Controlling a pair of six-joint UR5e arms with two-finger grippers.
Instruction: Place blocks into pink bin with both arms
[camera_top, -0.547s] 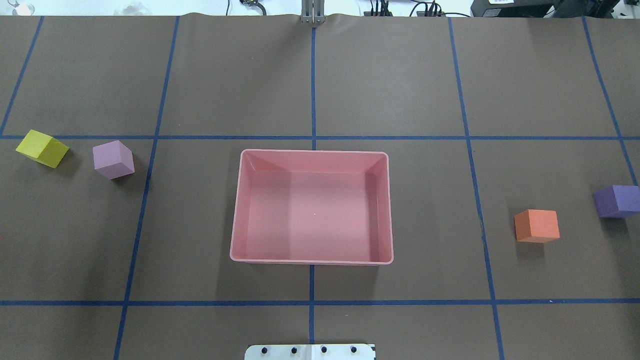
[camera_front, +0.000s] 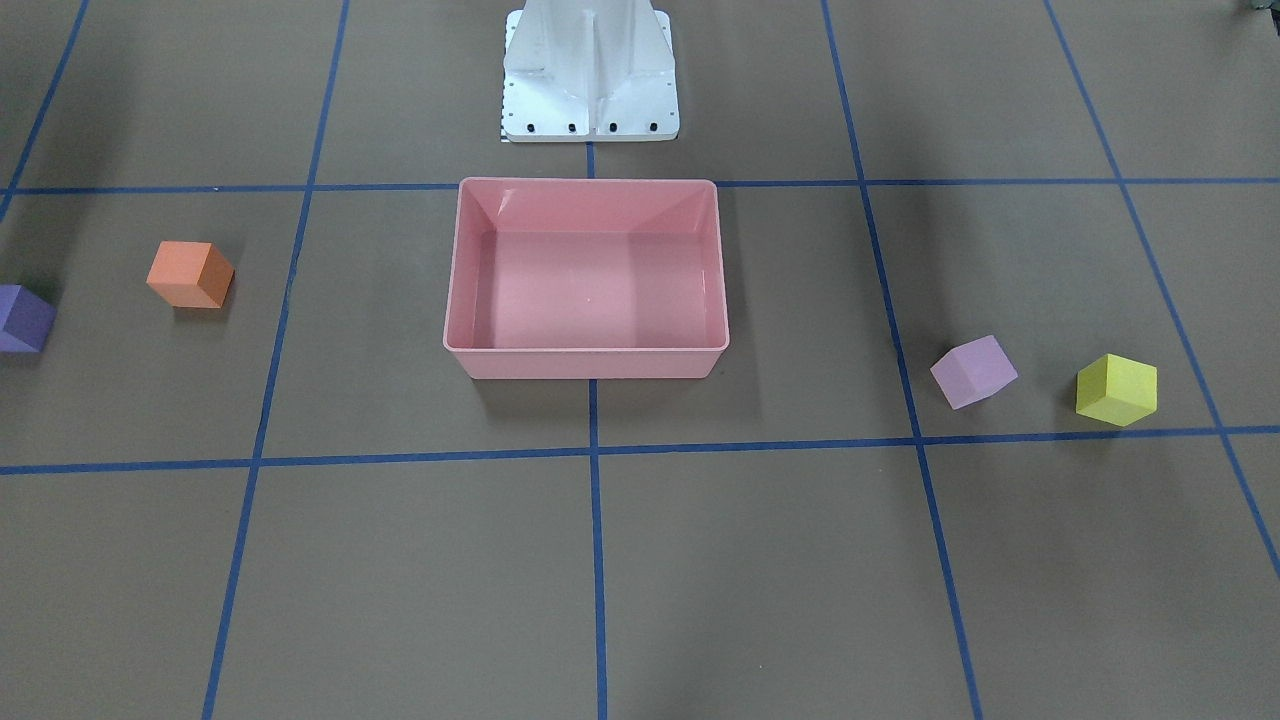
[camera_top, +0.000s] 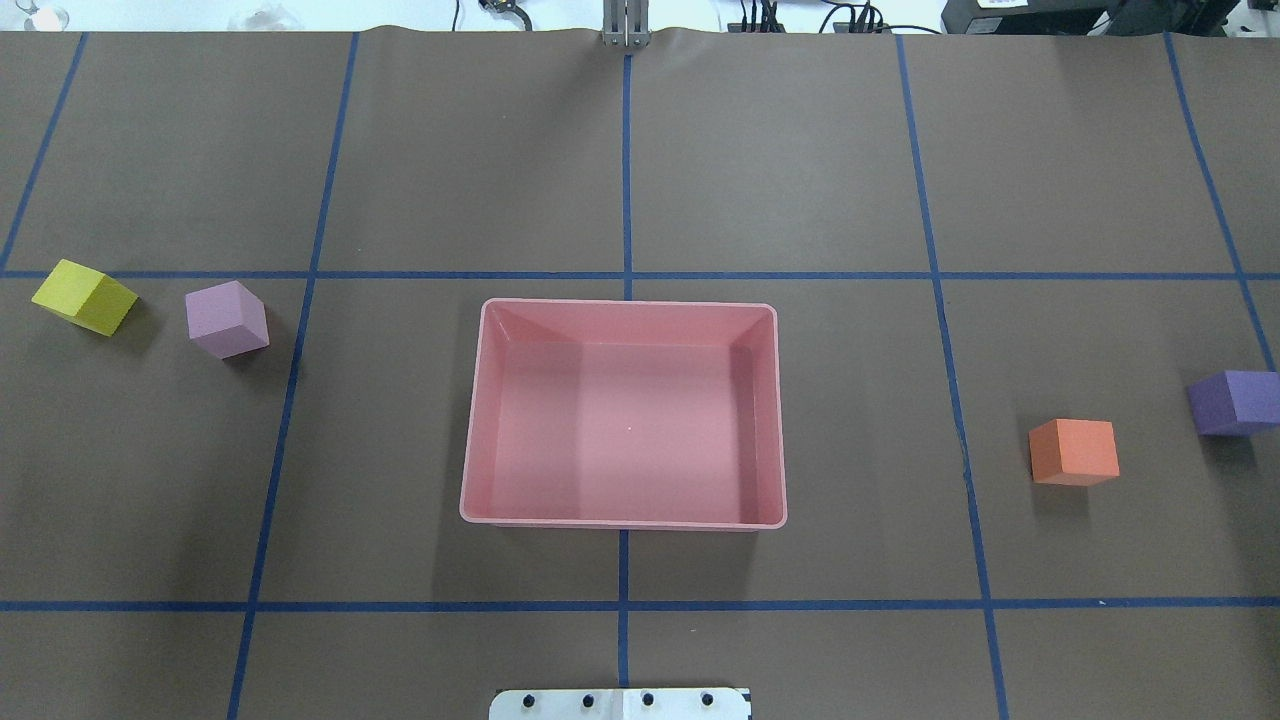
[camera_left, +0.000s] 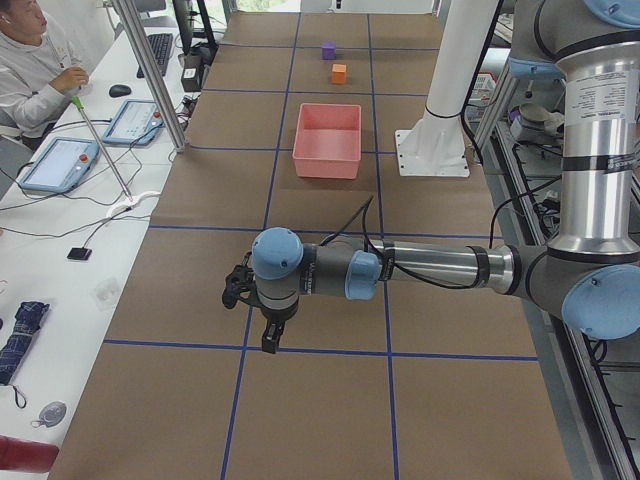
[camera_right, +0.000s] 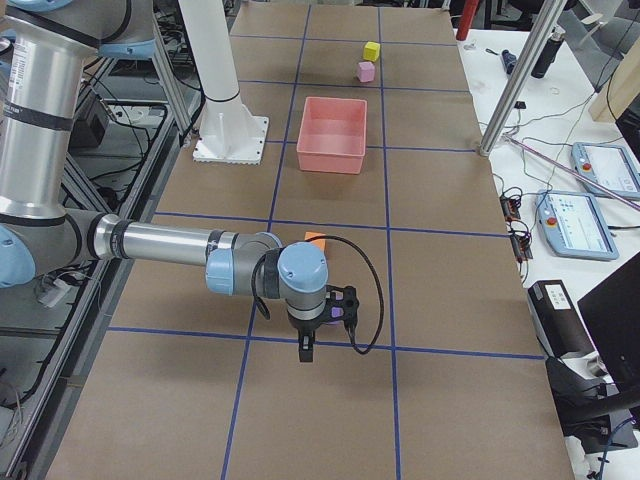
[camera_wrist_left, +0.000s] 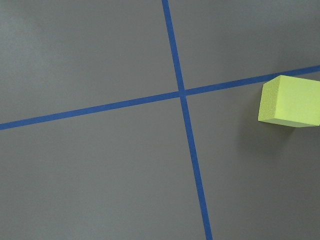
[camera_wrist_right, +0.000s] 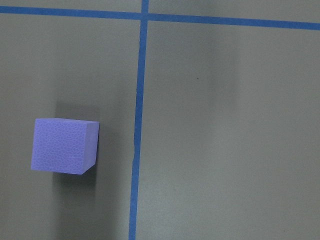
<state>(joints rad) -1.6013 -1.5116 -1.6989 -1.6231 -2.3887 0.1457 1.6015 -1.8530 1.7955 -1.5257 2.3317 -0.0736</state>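
Tabletop (camera_top: 620, 150) holds yellow block (camera_top: 84, 297) and lilac block (camera_top: 227, 319) left of the pink bin (camera_top: 628, 304), orange block (camera_top: 1073, 452) and purple block (camera_top: 1234, 402) right. Left pincer (camera_left: 269, 343), right pincer (camera_right: 305, 350): apart or together, cannot tell.

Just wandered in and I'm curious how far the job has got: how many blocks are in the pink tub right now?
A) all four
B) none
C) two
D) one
B: the pink bin holds nothing. The yellow block and lilac block lie off to one side of it, the orange block and purple block off to the other.
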